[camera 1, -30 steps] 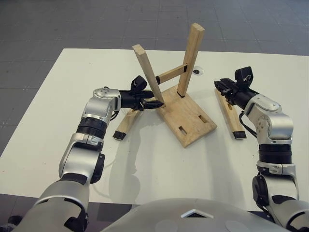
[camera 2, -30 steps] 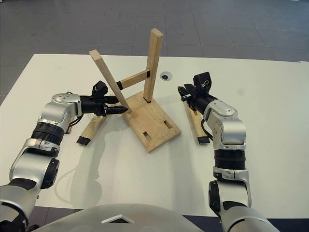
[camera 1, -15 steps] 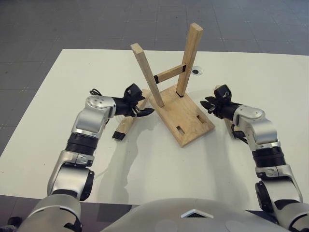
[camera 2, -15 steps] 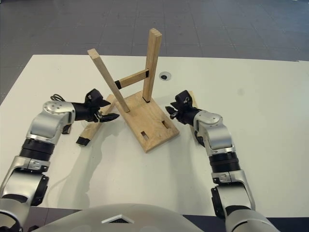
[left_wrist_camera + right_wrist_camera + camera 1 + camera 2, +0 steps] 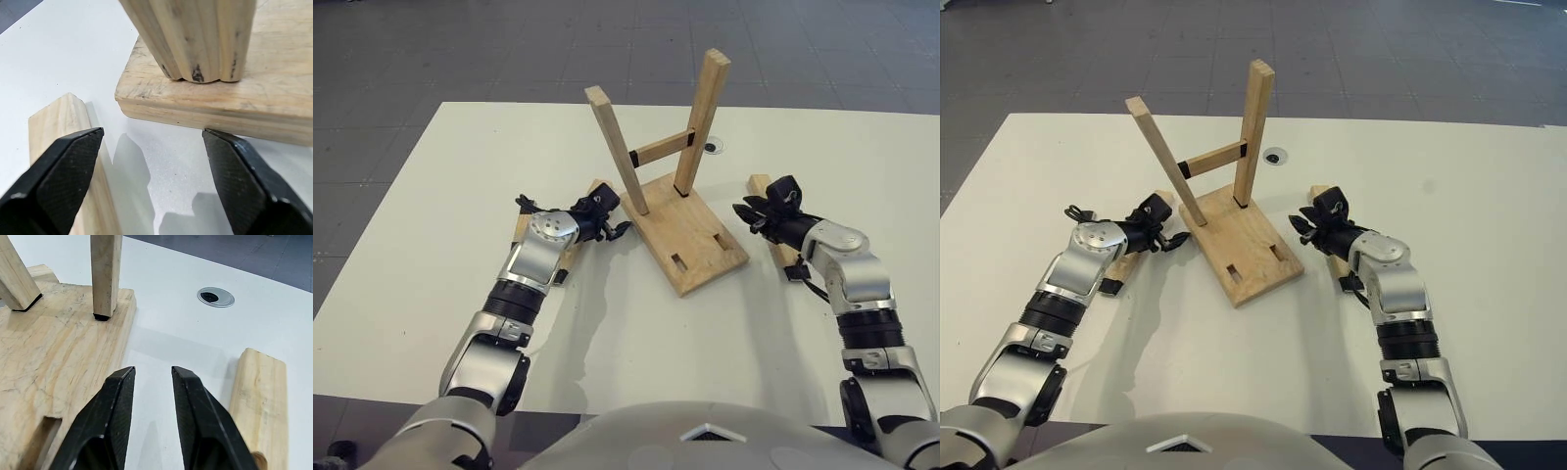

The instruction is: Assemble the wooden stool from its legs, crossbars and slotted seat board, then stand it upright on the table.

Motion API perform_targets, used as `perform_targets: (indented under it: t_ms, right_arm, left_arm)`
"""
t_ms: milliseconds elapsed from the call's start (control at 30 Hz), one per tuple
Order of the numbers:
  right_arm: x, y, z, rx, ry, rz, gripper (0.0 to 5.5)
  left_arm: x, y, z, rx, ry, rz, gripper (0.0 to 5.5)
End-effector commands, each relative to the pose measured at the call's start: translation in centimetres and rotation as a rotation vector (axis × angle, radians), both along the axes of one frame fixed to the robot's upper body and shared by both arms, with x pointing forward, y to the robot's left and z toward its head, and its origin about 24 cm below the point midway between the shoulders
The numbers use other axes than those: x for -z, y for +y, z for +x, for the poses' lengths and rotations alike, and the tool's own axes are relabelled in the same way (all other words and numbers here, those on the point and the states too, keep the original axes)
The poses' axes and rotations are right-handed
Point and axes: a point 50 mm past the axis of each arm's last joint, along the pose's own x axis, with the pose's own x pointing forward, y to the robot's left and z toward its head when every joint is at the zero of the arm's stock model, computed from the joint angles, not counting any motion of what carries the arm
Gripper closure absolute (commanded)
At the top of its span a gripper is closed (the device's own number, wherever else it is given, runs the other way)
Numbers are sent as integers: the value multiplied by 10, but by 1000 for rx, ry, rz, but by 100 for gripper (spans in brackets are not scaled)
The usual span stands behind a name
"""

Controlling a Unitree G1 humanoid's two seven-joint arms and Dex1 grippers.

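- The left gripper (image 5: 151,133) hangs low over the table (image 5: 431,196). Its fingers (image 5: 58,181) are spread wide with nothing between them.
- The seat board (image 5: 690,230) lies flat just ahead of the left gripper's tips. Its near edge faces the open gap and touches neither finger.
- The tilted leg (image 5: 615,147) is seated in the board at the corner closest to the left gripper, directly beyond the gap. Its top leans out toward the robot's left.
- The upright leg (image 5: 701,117) stands in the board on the far side of the tilted leg from the left gripper. It is nearer the right gripper and close to vertical.
- The crossbar (image 5: 663,149) joins the two standing legs. It sits well above the level of both grippers and has dark marks at its ends.
- The left loose leg (image 5: 56,122) lies flat on the table beneath the left gripper. One end is just beside one finger, and the rest runs back under the wrist.
- The right gripper (image 5: 152,371) has its fingers (image 5: 112,421) drawn near each other. A narrow slit remains between them and they hold nothing. The tips point toward the board's right edge and stop just short of it.
- The right loose leg (image 5: 259,391) lies flat on the table just beside the right gripper, on the side away from the board. Whether they touch cannot be told.
- Two slots (image 5: 680,261) in the board stand empty, on the half nearer the robot. One lies near the right gripper's tips.
- A round grommet (image 5: 713,148) sits in the tabletop beyond the right gripper, past the upright leg.
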Motion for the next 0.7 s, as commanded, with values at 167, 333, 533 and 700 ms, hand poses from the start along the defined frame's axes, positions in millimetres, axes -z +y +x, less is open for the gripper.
perform_targets:
  t_ms: [167,333,533,700]
  right_arm:
    - [31,5,-23,-113,111,-90,414]
    - [9,36,-55,-312,106,37,414]
    - [6,10,-41,-162,105,-47,414]
    - [4,7,-25,-74,77,-44,414]
  left_arm:
    - [6,-7,10,-14,18,14,175]
    - [7,-14,14,-8,14,-2,175]
    - [5,12,6,-66,35,26,175]
    - [-3,30,-20,-49,114,40,175]
